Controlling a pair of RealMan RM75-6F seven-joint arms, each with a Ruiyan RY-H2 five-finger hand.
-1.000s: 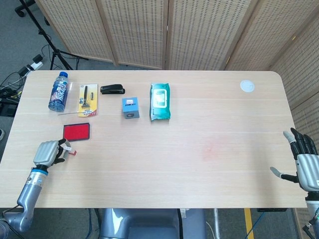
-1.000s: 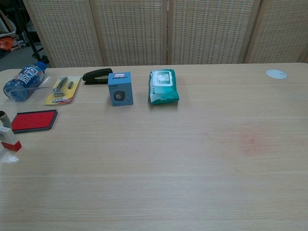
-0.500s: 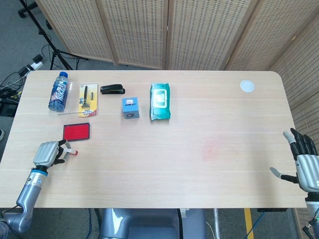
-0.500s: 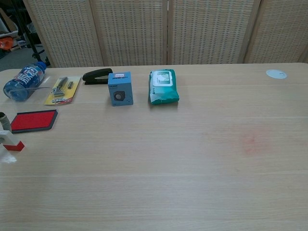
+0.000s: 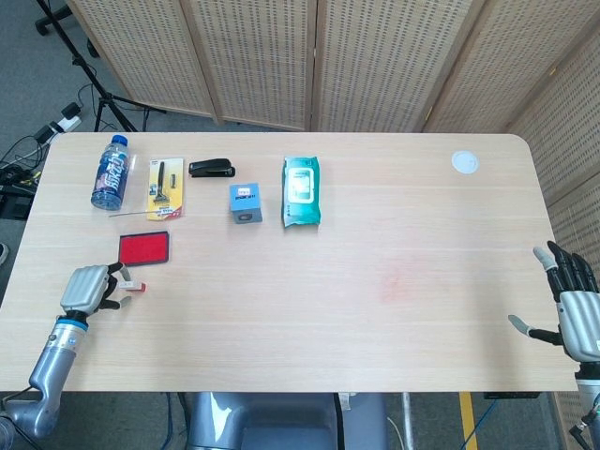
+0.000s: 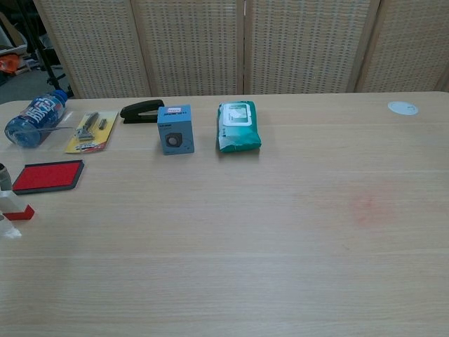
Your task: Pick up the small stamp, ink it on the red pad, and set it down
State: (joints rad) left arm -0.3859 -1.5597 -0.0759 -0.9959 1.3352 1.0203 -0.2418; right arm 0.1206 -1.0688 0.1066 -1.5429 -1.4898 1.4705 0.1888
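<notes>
Left hand (head view): left hand (image 5: 86, 288) lies near the table's left front edge, fingers curled around the small stamp (image 5: 131, 285), whose red end pokes out toward the right.
Right hand (head view): right hand (image 5: 574, 309) hovers at the table's right front corner, fingers spread, holding nothing.
Stamp position (head view): just in front of the red pad (image 5: 144, 247), apart from it.
Open room (head view): table (image 5: 394, 234) is bare wood from the wet wipes pack (image 5: 301, 190) rightward, save a white disc (image 5: 464, 161) near the far right corner and a faint reddish mark (image 5: 398, 279).
Back row (head view): water bottle (image 5: 111, 172), razor card (image 5: 166, 187), black stapler (image 5: 211, 168), blue box (image 5: 245, 202).
Chest view: small stamp (image 6: 17, 209) sits at the left frame edge, in front of the red pad (image 6: 48, 175); left fingertips show at that edge, and only the right hand falls outside this frame.
</notes>
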